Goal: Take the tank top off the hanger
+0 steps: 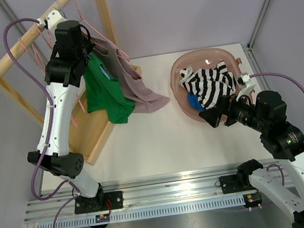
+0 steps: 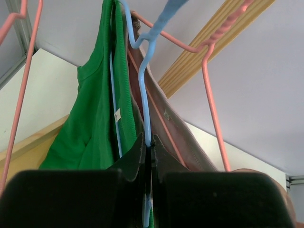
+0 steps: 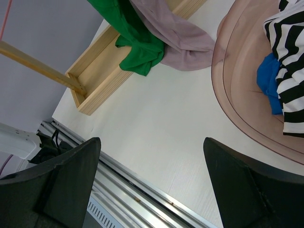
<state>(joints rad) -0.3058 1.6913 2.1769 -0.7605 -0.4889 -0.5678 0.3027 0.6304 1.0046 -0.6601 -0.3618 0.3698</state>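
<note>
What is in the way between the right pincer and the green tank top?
The mauve garment hangs right next to the green tank top, on the side toward the open right pincer, and drapes over its edge. Nothing else visible stands between them; the tank top's lower end shows free.

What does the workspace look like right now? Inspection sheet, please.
Surface: white table, with the wooden rack standing on its left side.
Job's things: green tank top hangs on the blue hanger at the rack, not yet off.
Clutter: mauve garment hanging beside it; pink hangers; pink basin holding a striped garment and a blue cloth.
Grippers: left gripper, jaws shut on the blue hanger; right gripper, jaws open, empty, near the basin.
Cables: purple cables loop off both arms.
Surroundings: grey walls; aluminium rail at the near edge.
</note>
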